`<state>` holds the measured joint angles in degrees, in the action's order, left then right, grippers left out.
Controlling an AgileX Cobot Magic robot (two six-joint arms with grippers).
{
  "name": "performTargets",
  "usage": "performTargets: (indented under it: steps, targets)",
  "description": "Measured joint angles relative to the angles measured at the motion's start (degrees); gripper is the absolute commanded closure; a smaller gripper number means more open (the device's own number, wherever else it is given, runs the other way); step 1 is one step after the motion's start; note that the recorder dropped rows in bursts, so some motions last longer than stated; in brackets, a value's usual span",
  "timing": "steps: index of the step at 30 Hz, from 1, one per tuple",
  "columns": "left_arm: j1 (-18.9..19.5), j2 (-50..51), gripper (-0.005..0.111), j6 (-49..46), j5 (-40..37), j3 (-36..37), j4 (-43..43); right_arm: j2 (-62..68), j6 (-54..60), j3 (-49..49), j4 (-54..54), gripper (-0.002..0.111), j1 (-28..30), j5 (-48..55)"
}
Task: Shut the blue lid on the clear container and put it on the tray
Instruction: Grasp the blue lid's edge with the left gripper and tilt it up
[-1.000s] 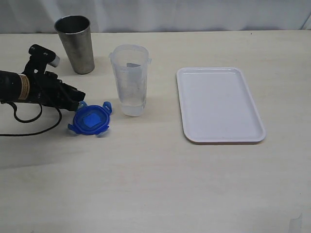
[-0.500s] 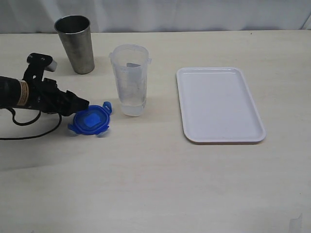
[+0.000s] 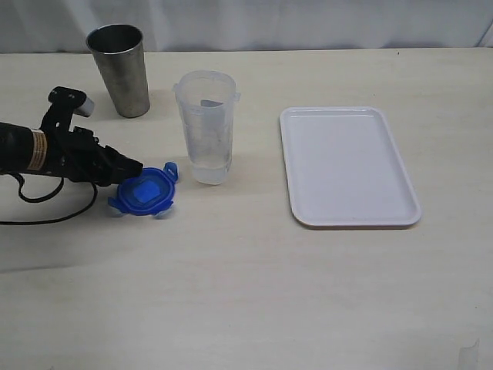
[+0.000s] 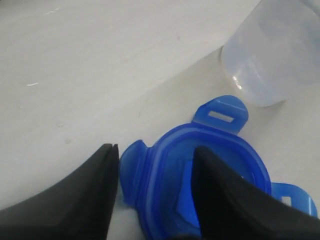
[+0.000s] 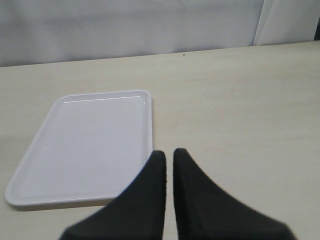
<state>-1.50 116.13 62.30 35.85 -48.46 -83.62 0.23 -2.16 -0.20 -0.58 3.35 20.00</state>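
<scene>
The blue lid (image 3: 144,192) lies flat on the table, left of the clear container (image 3: 205,127), which stands upright and uncovered. My left gripper (image 3: 134,171) is low at the lid's far-left edge. In the left wrist view, the left gripper (image 4: 155,150) is open and straddles the lid's rim: one finger is outside a flap, the other is over the blue lid (image 4: 215,160). The clear container (image 4: 280,50) stands just beyond. The white tray (image 3: 347,166) lies to the right. My right gripper (image 5: 169,154) is shut on nothing, hovering near the tray (image 5: 90,145); the exterior view does not show it.
A dull steel cup (image 3: 120,69) stands at the back left, behind my left arm. A black cable (image 3: 46,208) loops on the table under that arm. The table's far edge meets a pale backdrop.
My left gripper has dropped lower and slid right, so its fingers now reach over the lid's edge. The lid, the container and the tray have stayed put.
</scene>
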Motion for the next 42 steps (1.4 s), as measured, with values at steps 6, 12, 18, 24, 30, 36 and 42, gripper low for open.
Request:
performTargets:
  steps: [6, 12, 18, 24, 30, 36, 42]
  targets:
    - [0.0, 0.0, 0.064, 0.6, 1.8, 0.0, -2.5, 0.0, 0.0, 0.0, 0.0, 0.103, 0.0, 0.0]
    - [0.0, 0.0, 0.064, 1.6, 1.8, 0.0, -3.8, 0.0, 0.0, 0.0, 0.0, 0.103, 0.0, 0.0]
    - [0.0, 0.0, 0.064, 1.9, 1.8, 0.0, -3.8, 0.0, 0.0, 0.0, 0.0, 0.103, 0.0, 0.0]
    - [0.0, 0.0, 0.064, 1.9, 1.9, 0.0, -3.8, 0.0, 0.0, 0.0, 0.0, 0.103, 0.0, 0.0]
    - [0.0, 0.0, 0.064, 1.9, 1.9, 0.0, -3.8, 0.0, 0.0, 0.0, 0.0, 0.103, 0.0, 0.0]
    - [0.0, 0.0, 0.064, 1.9, 2.0, 0.0, -3.8, 0.0, 0.0, 0.0, 0.0, 0.103, 0.0, 0.0]
    - [0.0, 0.0, 0.064, 2.0, 2.0, 0.0, -3.8, 0.0, 0.0, 0.0, 0.0, 0.103, 0.0, 0.0]
